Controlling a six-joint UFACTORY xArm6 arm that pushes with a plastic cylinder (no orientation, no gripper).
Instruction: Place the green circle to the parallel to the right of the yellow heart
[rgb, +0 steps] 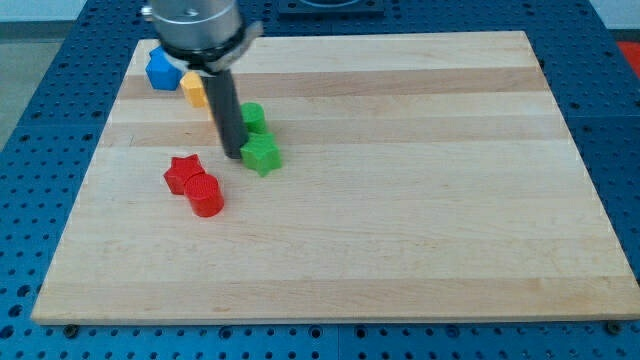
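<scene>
The green circle (253, 117) sits on the wooden board (400, 200) in the upper left, partly hidden behind my rod. A green star (262, 154) lies just below it. My tip (231, 155) touches the board right at the green star's left side, below and left of the green circle. A yellow block (194, 89), partly hidden by the rod, lies up and left of the green circle; its shape is hard to make out.
A blue block (161, 69) sits at the board's top left corner, next to the yellow block. A red star (183, 173) and a red cylinder (205, 195) lie together below and left of my tip.
</scene>
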